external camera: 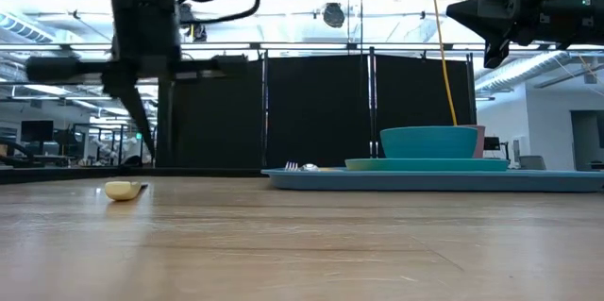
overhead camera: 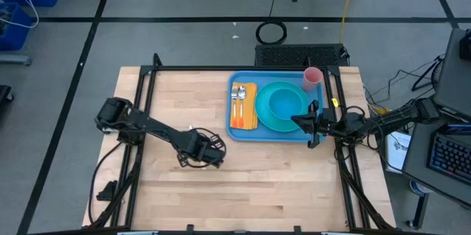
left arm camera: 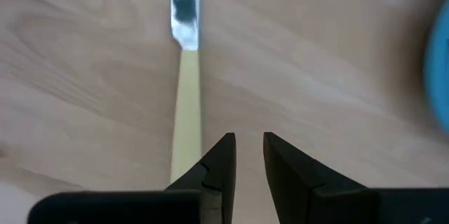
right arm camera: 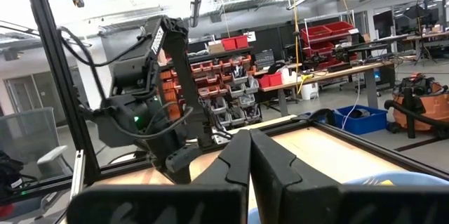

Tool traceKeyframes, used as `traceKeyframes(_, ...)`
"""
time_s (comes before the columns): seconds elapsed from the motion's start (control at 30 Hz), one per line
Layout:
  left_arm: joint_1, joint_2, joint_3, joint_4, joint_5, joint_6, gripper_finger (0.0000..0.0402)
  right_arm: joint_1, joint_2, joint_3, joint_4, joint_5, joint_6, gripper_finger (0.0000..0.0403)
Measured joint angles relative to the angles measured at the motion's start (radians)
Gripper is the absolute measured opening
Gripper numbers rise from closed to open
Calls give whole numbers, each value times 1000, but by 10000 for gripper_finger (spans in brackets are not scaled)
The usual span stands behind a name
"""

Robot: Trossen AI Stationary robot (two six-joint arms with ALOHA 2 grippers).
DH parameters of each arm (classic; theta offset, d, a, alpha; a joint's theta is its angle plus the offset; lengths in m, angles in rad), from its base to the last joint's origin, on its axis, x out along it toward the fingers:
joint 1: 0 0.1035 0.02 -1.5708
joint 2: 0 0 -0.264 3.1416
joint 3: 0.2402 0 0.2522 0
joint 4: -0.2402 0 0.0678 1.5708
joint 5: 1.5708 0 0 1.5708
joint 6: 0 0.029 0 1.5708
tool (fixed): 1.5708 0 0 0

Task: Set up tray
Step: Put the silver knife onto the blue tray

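The blue tray [overhead camera: 243, 133] lies flat on the table's right half. It carries a turquoise plate [overhead camera: 262, 116] with a bowl [overhead camera: 287, 102], a pink cup [overhead camera: 313, 77], and an orange napkin [overhead camera: 249, 110] under a fork and a spoon [overhead camera: 238, 93]. A knife with a cream handle [left arm camera: 186, 104] and a steel blade [left arm camera: 186, 10] lies flat on the wood left of the tray; its handle end [external camera: 123, 190] also shows in the low view. My left gripper [left arm camera: 250, 145] hovers above the knife, open by a narrow gap, with the handle beside one finger. My right gripper [right arm camera: 250, 143] is shut and raised over the tray's near right corner [overhead camera: 305, 123].
A black frame [overhead camera: 147, 73] runs along the table's edges. Bare wood [overhead camera: 250, 191] spreads across the near half of the table. The left arm's body [overhead camera: 158, 128] stretches over the table's left middle.
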Motion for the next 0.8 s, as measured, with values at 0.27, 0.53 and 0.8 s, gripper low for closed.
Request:
traceKeyframes(0.27,33,-142,-215,199,6,23,77,0,0,0,-2,0,0,0)
traceKeyframes(0.53,73,-160,-263,194,48,29,77,0,0,0,0,0,0,0)
traceKeyframes(0.8,64,-160,-261,199,72,24,112,0,0,0,-1,0,0,0)
